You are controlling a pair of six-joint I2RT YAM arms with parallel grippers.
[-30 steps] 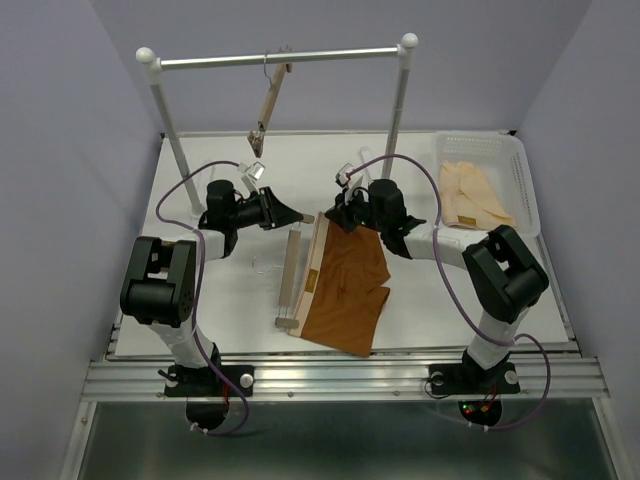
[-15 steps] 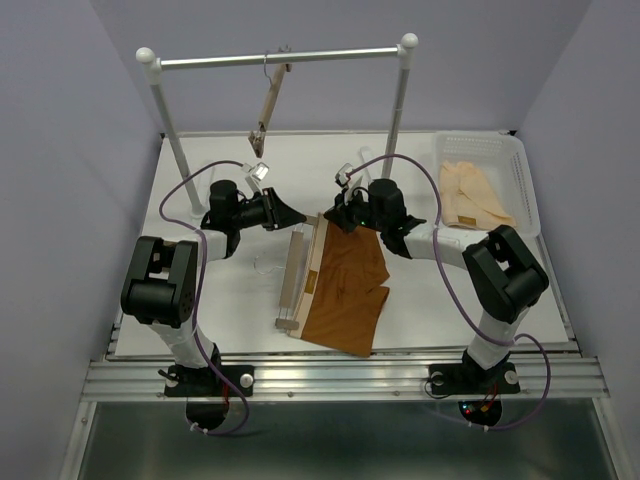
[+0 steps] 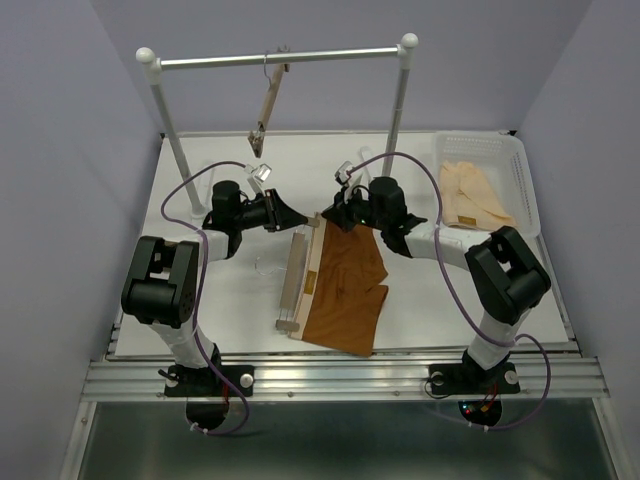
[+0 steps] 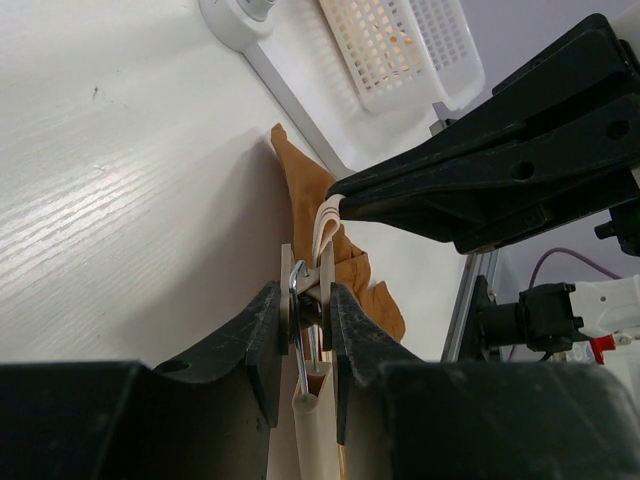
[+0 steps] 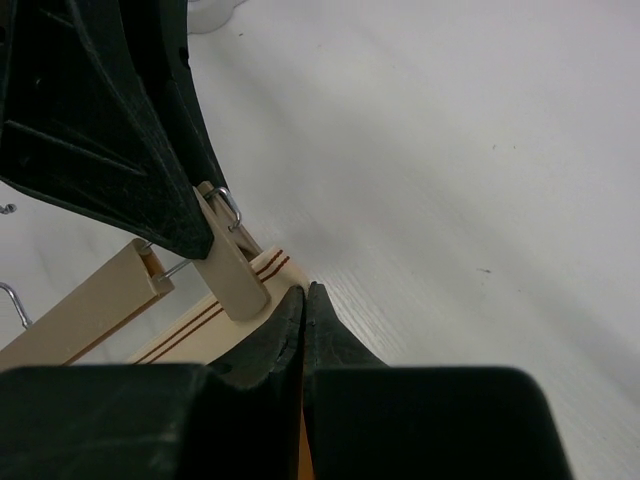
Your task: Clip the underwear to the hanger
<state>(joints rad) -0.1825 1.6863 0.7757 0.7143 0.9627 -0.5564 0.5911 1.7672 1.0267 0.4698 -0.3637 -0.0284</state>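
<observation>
A white table point(image 3: 220, 300) with a faint wood grain. Rust-brown underwear point(image 3: 345, 295) hangs from the right gripper near the middle, reaching the near edge. A light-wood hanger point(image 3: 293, 280) is held just beside its left edge, running front to back. At the far right corner sits a white plastic basket point(image 3: 480, 145) holding cream garments point(image 3: 475, 200). Two white posts point(image 3: 172, 130) stand along the far side.

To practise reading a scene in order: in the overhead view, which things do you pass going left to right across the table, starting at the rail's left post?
left white post → hanger held by the left gripper → underwear → white basket
</observation>
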